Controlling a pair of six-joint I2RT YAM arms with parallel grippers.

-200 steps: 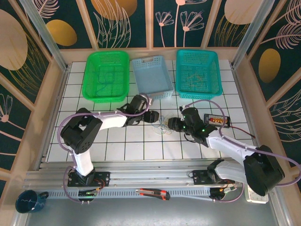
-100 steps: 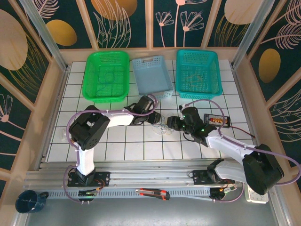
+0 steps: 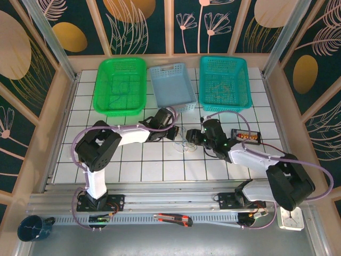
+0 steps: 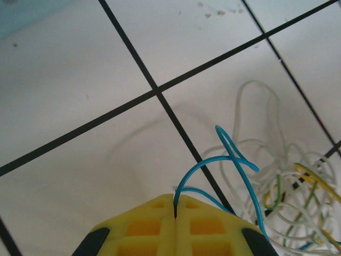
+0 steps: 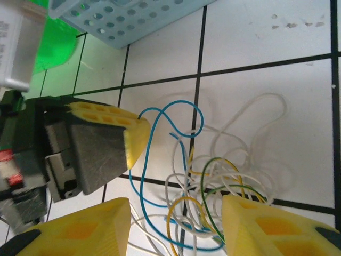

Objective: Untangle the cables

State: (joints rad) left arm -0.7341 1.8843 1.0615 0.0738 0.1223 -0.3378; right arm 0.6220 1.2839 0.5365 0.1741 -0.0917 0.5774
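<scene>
Left claw (image 4: 175, 205) newly tight on cables (image 4: 279, 186)

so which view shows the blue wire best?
Right wrist: the blue wire runs from the left tool through the tangle. Left wrist shows the pinch and one loop. Top: too small to tell.

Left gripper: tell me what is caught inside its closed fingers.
A blue cable is pinched between the shut yellow fingers of the left gripper and loops out toward the tangle of cables. The stretch inside is covered by the fingers.
</scene>
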